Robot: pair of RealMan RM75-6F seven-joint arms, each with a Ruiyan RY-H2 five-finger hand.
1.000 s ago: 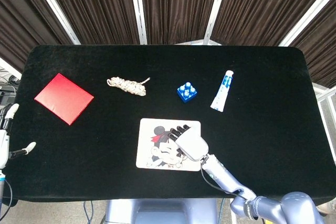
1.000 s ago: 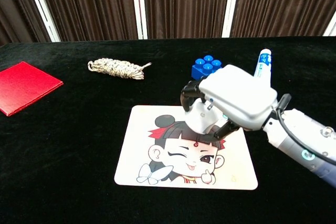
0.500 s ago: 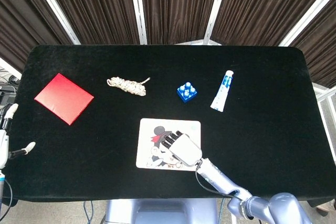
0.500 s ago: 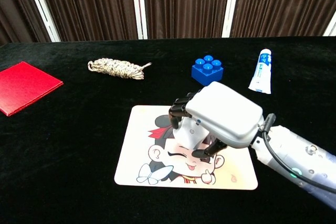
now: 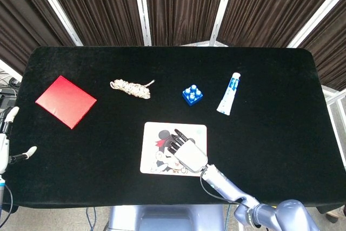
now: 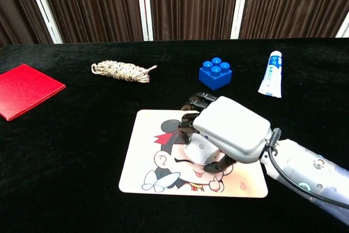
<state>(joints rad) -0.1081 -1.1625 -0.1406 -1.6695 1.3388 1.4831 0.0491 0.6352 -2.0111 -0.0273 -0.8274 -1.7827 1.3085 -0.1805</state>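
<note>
A white mat with a cartoon face [image 5: 155, 134] [image 6: 146, 154] lies at the near middle of the black table [image 5: 270, 133]. My right hand [image 5: 184, 153] [image 6: 228, 133] lies palm down over the right half of the mat, its dark fingertips [image 6: 192, 103] spread toward the mat's far edge and touching the picture. It holds nothing. My left hand [image 5: 6, 143] shows only at the far left edge of the head view, off the table, with its white fingers apart and nothing in it.
Along the far half of the table lie a red square card [image 5: 65, 101] [image 6: 24, 96], a coil of pale rope [image 5: 131, 87] [image 6: 121, 71], a blue toy brick [image 5: 192, 94] [image 6: 215, 73] and a white and blue tube [image 5: 229, 93] [image 6: 271, 74].
My right hand has stayed in nearly the same place over the mat, sinking lower onto it, and its fingers have spread out. The left hand has not moved.
</note>
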